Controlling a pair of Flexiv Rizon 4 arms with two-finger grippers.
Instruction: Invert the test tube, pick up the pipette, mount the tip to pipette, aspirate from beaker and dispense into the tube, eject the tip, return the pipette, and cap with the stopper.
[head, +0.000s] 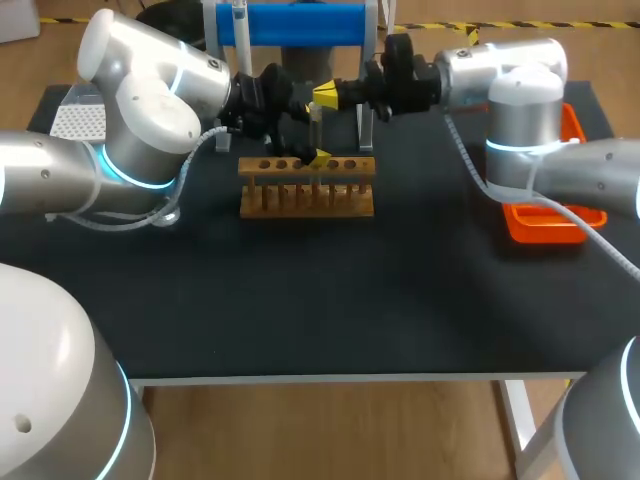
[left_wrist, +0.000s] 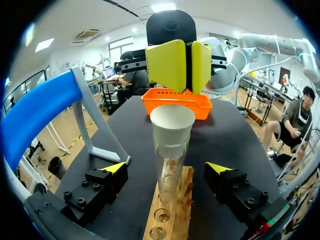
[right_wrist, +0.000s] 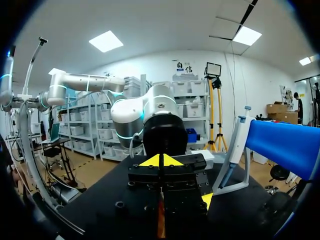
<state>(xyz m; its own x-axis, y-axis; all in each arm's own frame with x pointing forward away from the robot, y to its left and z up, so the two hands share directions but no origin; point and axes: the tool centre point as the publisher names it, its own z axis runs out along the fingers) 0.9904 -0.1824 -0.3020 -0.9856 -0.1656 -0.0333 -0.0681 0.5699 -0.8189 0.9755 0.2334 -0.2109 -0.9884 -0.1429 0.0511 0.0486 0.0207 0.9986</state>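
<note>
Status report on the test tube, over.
Left gripper open, astride the test tube. Right gripper shut, just above its mouth. Tube upright in wooden rack, mouth up. Pale stopper seen in the mouth.

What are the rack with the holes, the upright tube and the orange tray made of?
The rack looks like unpainted wood: warm brown and matt. The tube seems clear glass or plastic, I cannot tell which: the rack shows through it. The orange tray looks like moulded plastic: even colour, slight sheen.
</note>
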